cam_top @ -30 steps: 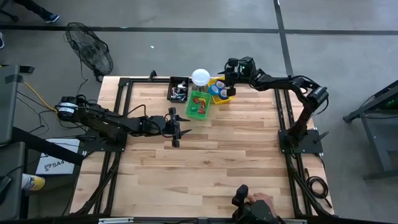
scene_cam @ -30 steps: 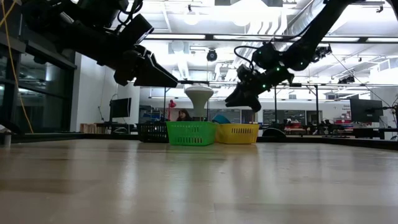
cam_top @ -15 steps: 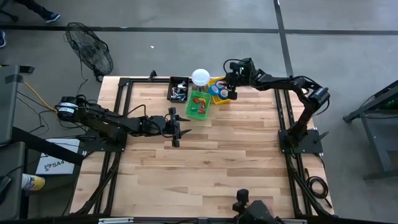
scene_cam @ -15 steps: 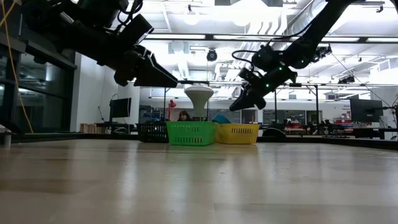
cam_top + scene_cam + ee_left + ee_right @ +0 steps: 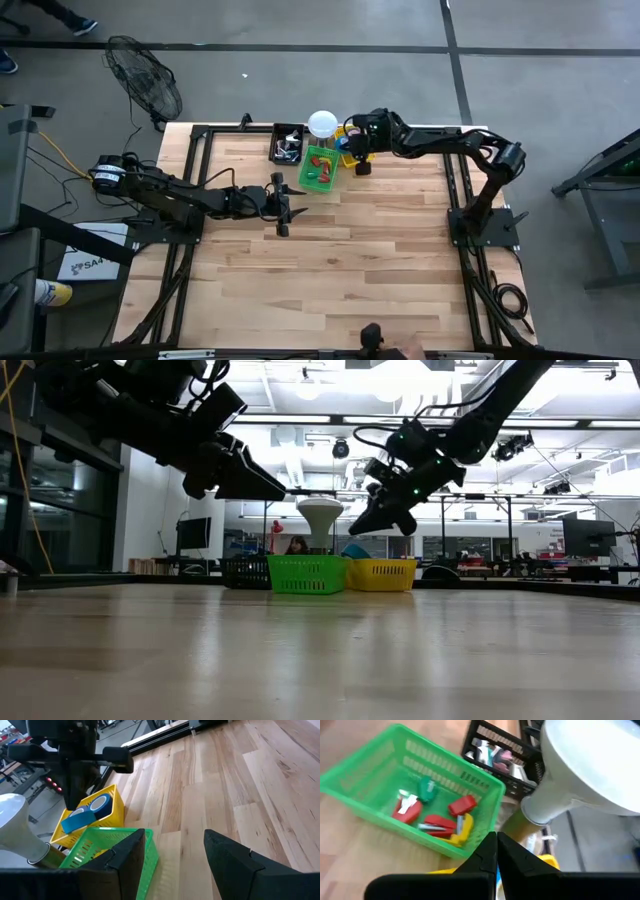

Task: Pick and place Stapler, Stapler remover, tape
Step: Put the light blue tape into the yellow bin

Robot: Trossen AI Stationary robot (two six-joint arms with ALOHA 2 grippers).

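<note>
Reaching in from the table's right edge, the right arm stretches flat toward the baskets at the far side, its right gripper [image 5: 362, 166] angled down above the yellow basket [image 5: 344, 133], fingers pressed together with nothing between them. Blue tape rolls [image 5: 97, 806] lie inside that yellow basket. Beside it, the green basket [image 5: 320, 167] holds red staplers [image 5: 436, 823]. The left arm lies low across the table's left half, its left gripper [image 5: 283, 212] hovering over bare wood, fingers apart, empty. A white funnel-shaped object [image 5: 322, 123] stands behind the baskets.
</note>
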